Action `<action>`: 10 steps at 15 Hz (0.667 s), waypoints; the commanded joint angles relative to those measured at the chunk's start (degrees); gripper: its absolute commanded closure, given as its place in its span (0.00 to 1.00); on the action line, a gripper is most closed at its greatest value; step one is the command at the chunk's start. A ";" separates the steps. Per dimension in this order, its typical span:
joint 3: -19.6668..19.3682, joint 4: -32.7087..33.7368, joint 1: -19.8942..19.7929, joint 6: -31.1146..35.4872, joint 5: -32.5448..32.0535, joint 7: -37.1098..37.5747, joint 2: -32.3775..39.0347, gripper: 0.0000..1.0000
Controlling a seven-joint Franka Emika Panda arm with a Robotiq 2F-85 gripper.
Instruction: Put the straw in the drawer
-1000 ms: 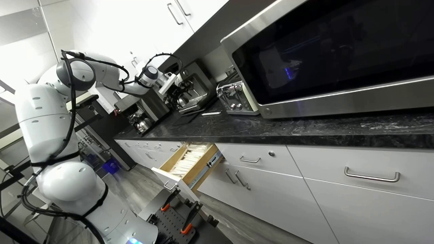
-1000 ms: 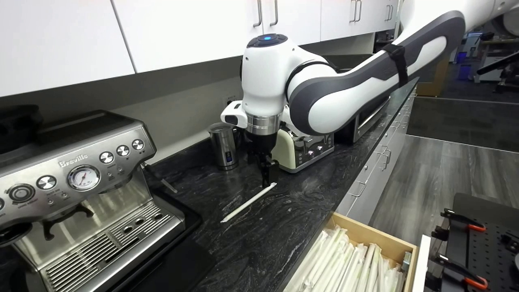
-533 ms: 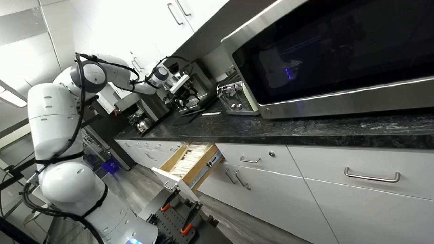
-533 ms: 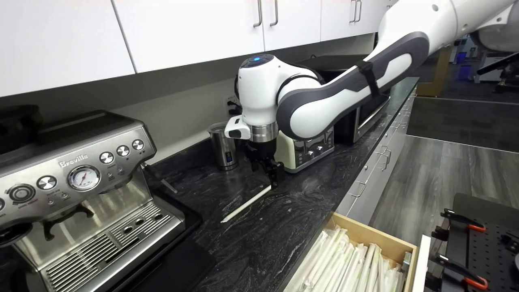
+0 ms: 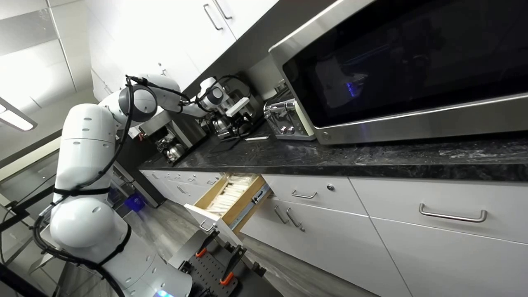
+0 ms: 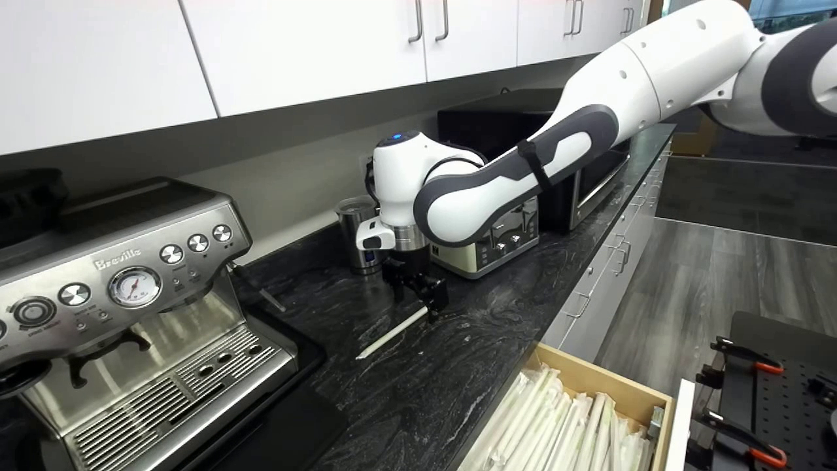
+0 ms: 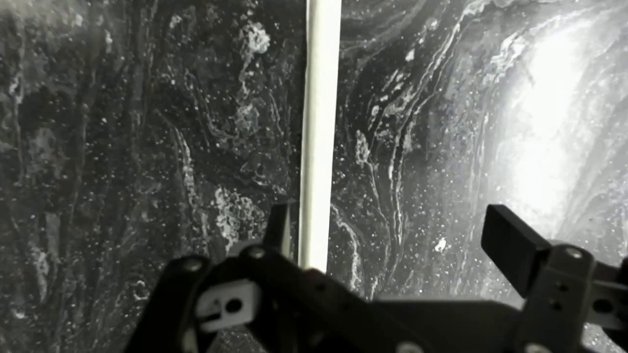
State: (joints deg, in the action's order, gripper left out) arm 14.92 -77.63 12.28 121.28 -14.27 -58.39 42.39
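A long white straw (image 6: pixel 392 332) lies on the dark counter; it also shows in an exterior view (image 5: pixel 256 138). In the wrist view the straw (image 7: pixel 320 122) runs between my open fingers, close to the left finger. My gripper (image 7: pixel 385 223) holds nothing; the near part of the straw is hidden behind its linkage. In both exterior views my gripper (image 6: pixel 431 313) (image 5: pixel 240 128) is low over the counter at the straw's far end. Whether the fingertips touch the counter, I cannot tell. The drawer (image 6: pixel 605 378) (image 5: pixel 244 202) stands open, with light wood sides, a white front and several wrapped straws inside.
An espresso machine (image 6: pixel 150 307) stands at the counter's left. A metal pitcher (image 6: pixel 356 232) and a toaster (image 6: pixel 487 245) are close behind my gripper. A microwave (image 5: pixel 396 74) stands beyond the toaster. White cabinets (image 6: pixel 314 52) hang above. A black table with clamps (image 6: pixel 771 392) stands before the drawer.
My arm has come down and reached farther over the counter, with the gripper now lower at the straw's far end. The straw and the open drawer have not moved.
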 commanded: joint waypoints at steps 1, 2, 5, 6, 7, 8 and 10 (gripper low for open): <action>-0.20 5.58 0.61 -2.77 2.12 -2.34 3.55 0.00; -0.33 6.22 0.83 -2.57 2.30 -2.26 4.15 0.00; -0.63 7.61 1.38 -1.70 2.29 -1.47 5.60 0.00; -0.84 8.05 1.67 -1.28 2.09 -1.00 6.07 0.00; -0.87 8.42 1.79 -1.20 2.11 -0.89 6.46 0.00; -0.91 8.91 1.93 -1.31 2.12 -0.81 6.88 0.00; -1.11 10.03 2.26 -1.44 2.08 -0.45 7.91 0.00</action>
State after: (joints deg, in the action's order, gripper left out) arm 14.89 -71.21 13.44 121.16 -13.14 -59.21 48.28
